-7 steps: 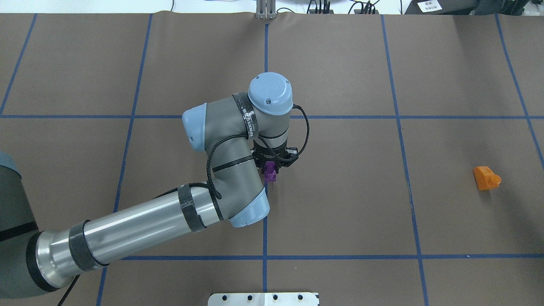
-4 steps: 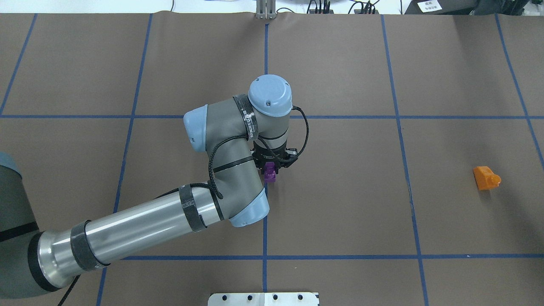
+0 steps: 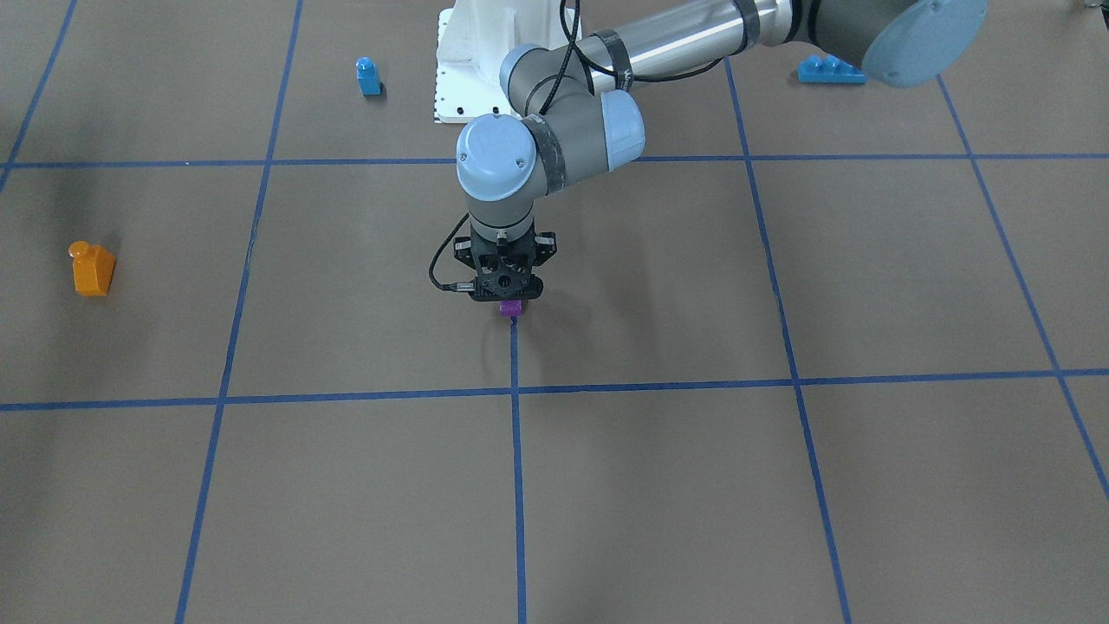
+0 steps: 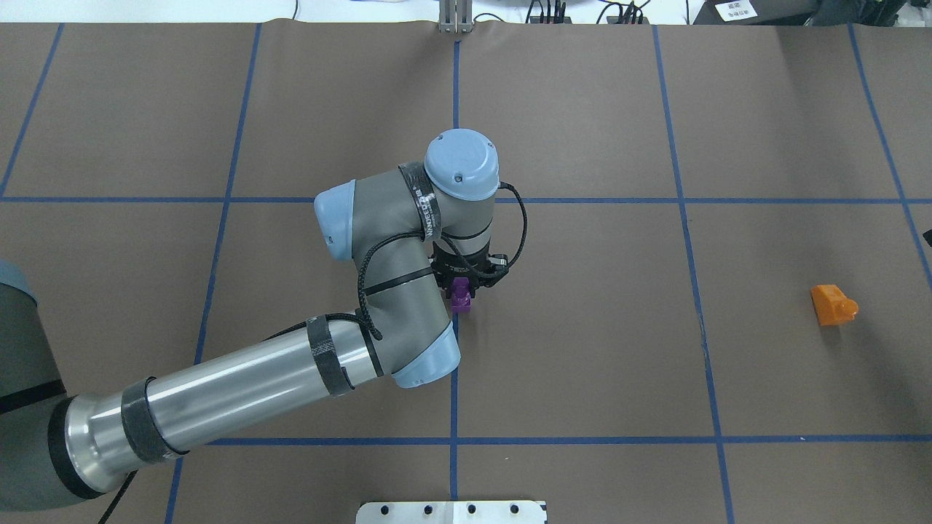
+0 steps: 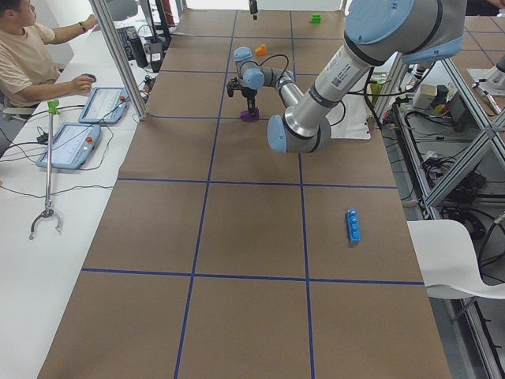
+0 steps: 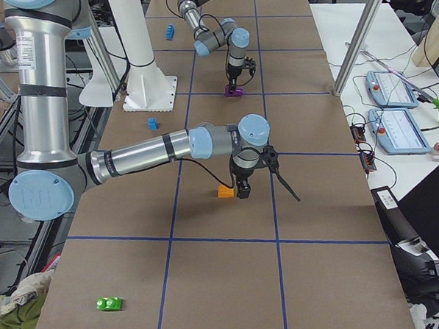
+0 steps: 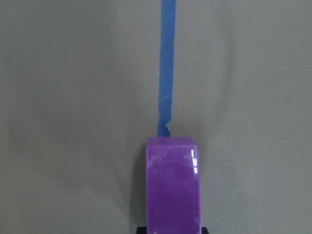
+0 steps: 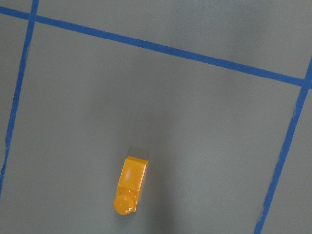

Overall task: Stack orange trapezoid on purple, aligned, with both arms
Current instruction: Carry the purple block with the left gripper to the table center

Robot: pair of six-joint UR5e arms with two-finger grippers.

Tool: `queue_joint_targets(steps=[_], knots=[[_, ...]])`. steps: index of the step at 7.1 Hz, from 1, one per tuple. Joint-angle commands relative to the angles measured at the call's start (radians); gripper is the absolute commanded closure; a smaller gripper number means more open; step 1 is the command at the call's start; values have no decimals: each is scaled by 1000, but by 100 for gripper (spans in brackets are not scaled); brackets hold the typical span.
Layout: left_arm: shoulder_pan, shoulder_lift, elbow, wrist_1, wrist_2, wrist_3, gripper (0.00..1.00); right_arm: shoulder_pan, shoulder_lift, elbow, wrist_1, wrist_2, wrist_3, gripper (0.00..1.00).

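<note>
finding 1: the left gripper [image 3: 508,293] stands at the middle of the tabletop [image 4: 582,364], clamped on the purple [image 4: 461,295]. the left wrist view shows dark finger parts against both flanks of the brick, at the end of a blue tape line [image 7: 165,73]. the brick bears on the tabletop.

finding 2: the orange trapezoid [image 4: 832,304] stands alone on the tabletop, far out on the robot's right, well apart from the purple. the right arm is plainly the nearer one to it.

finding 3: the right gripper [image 6: 243,191] hangs just beside the orange trapezoid, not around it. in the right wrist view the brick sits low and left of centre, its long side running nearly up the picture with a slight tilt, stud at the lower end. judgement: the coming move calls for a short sideways shift and a wrist turn to square the gripper across the short sides.

finding 4: the right gripper is open; only the exterior right view shows it. the overhead view omits that arm. the front-facing view alone shows the orange trapezoid upright, stud on top.
</note>
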Motion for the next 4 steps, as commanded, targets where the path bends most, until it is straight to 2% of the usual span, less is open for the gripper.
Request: queue_joint_targets(steps=[1, 2, 4], knots=[[-1, 0, 0, -16, 0, -3, 6, -38, -1, -8, 11, 9, 2, 0], [-4, -1, -9, -24, 0, -6, 0, -61, 1, -6, 12, 12, 13, 0], [-62, 0, -144, 28, -14, -14, 0, -107, 1, -23, 15, 8, 133, 0]])
